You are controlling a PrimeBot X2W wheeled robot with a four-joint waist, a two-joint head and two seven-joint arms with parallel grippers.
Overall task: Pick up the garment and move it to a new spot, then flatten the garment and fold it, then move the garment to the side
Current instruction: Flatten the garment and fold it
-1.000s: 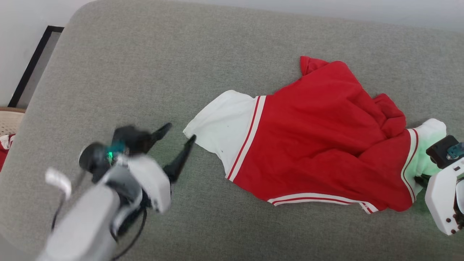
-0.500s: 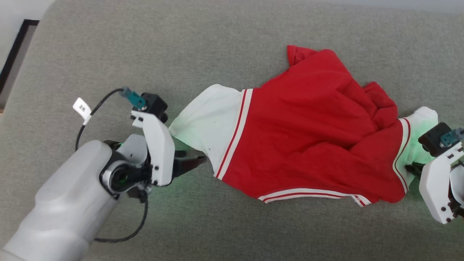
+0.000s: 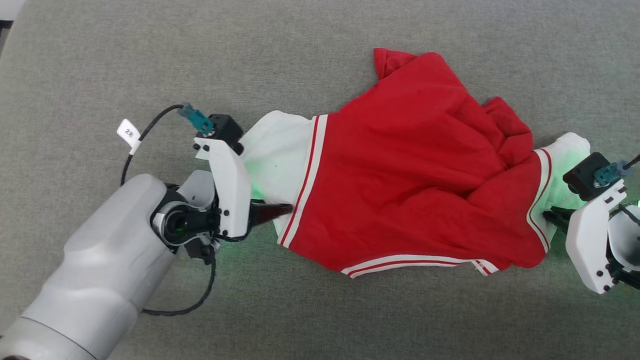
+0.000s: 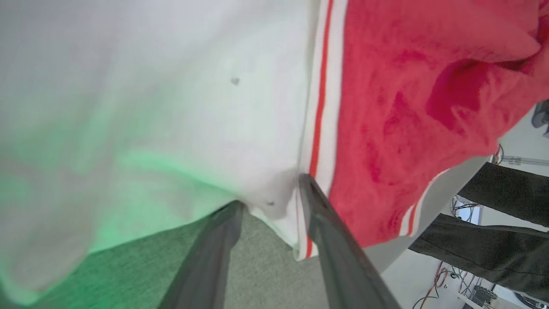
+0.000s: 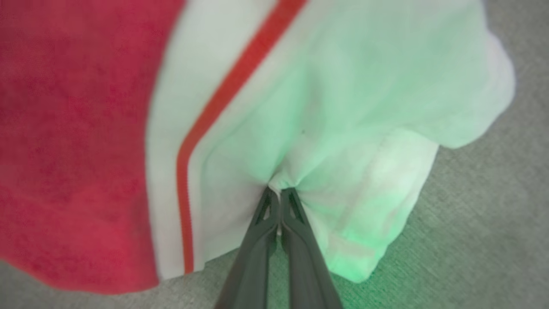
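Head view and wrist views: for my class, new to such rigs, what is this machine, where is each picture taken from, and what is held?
It is a two-armed robot at a grey fabric surface. The wide picture comes from its head camera, looking down; each close-up comes from a wrist camera looking along that arm's dark fingers. The garment, a red shirt with white panels, lies crumpled. The right gripper is shut, pinching one white panel. The left gripper is open, astride the other panel's edge.

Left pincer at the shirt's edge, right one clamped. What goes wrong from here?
1. The left pincer straddles just a thin white lip of the soft red fabric shirt; closing may miss it.
2. The right pincer pinches a small white tuft, which could slip when pulled.
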